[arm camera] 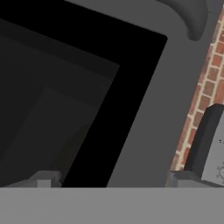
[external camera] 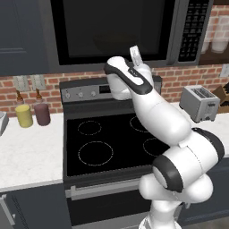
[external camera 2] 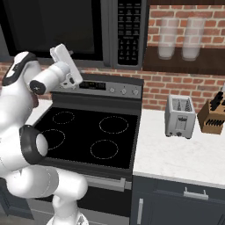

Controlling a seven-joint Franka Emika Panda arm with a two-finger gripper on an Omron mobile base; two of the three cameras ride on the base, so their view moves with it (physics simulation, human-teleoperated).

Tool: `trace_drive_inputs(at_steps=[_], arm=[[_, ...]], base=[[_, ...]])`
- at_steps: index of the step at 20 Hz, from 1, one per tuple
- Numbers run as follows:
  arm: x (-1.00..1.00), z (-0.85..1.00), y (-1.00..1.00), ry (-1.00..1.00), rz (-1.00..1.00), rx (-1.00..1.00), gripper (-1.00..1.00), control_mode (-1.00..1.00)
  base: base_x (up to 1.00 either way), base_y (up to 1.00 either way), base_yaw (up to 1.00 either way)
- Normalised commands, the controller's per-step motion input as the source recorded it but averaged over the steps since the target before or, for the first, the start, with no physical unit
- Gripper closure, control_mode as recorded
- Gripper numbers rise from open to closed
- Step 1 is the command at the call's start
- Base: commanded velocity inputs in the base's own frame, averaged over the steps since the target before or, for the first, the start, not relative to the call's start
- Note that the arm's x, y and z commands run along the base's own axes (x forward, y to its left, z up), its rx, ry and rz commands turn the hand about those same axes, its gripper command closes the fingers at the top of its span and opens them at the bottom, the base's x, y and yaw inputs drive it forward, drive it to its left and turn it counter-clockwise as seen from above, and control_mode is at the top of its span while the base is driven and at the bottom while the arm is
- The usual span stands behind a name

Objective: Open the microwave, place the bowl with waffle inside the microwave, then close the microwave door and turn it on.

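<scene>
We see the microwave (external camera: 120,31) mounted above the black stove (external camera: 107,138), and the microwave door (external camera: 112,29) is shut, its black glass window facing us. Our gripper (external camera 2: 61,53) is raised in front of the lower edge of this door, and its jaws stand wide apart with nothing between them. In the hand view the fingertips (arm camera: 41,179) point at the dark window and the grey frame, and one end of the curved bar handle (arm camera: 192,17) is at the top corner.

We judge the door is stiff and hinged, rather heavy for its size, so it will swing and not lift. The handle is smooth and curved, so the jaws could slip along it; we should leave it and go to the control panel to turn the microwave on.
</scene>
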Motion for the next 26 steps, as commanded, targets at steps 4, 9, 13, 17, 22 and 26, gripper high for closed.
trace_drive_inputs(at_steps=[4, 9, 13, 17, 22, 26], arm=[[-0.59, 0.14, -0.02, -0.02, 0.0, 0.0, -1.0, -1.0], [-0.97, 0.54, -0.04, 0.0, 0.0, -0.04, -1.0, -1.0], [-0.89, 0.83, -0.15, 0.04, 0.0, -0.05, -1.0, -1.0], [-0.79, 0.95, -0.26, 0.11, 0.06, -0.09, -1.0, -1.0], [-0.6, 0.87, -0.27, 0.18, 0.12, -0.2, -1.0, -1.0], [-0.44, 0.29, -0.07, 0.13, 0.05, -0.39, -1.0, -1.0]], base=[[0.0, 0.0, 0.0], [0.0, 0.0, 0.0], [0.0, 0.0, 0.0], [0.0, 0.0, 0.0], [0.0, 0.0, 0.0], [0.0, 0.0, 0.0]])
